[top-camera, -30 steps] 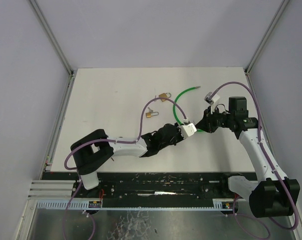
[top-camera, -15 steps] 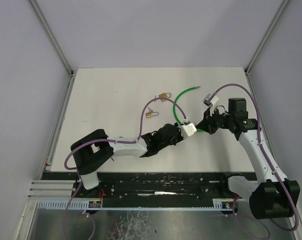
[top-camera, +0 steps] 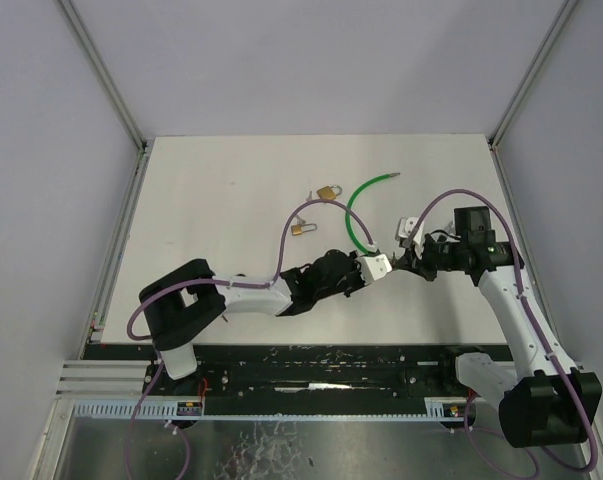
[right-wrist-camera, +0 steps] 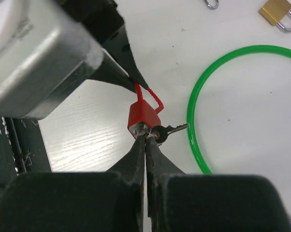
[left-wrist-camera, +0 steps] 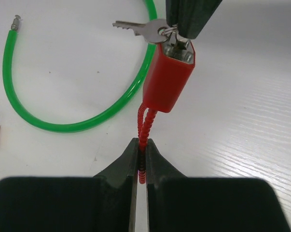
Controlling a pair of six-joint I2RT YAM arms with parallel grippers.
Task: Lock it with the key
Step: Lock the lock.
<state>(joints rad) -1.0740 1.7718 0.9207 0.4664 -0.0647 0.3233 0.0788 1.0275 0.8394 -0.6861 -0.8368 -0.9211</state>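
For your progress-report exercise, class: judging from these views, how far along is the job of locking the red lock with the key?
Done: the left gripper pinches the red cable, steadying the red lock. In hand: the right gripper is shut at its keyhole end, apparently on a hidden key; a spare key dangles. Left: turning it; whether it is locked, I cannot tell.

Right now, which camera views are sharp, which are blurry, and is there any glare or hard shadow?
Left wrist view: the red plastic padlock and green looped cable are sharp, the left gripper a dark mass in front. Right wrist view: the left arm's grey housing is blurred up close, the padlock fairly crisp. Top external view: even light, faint shadows, no glare.
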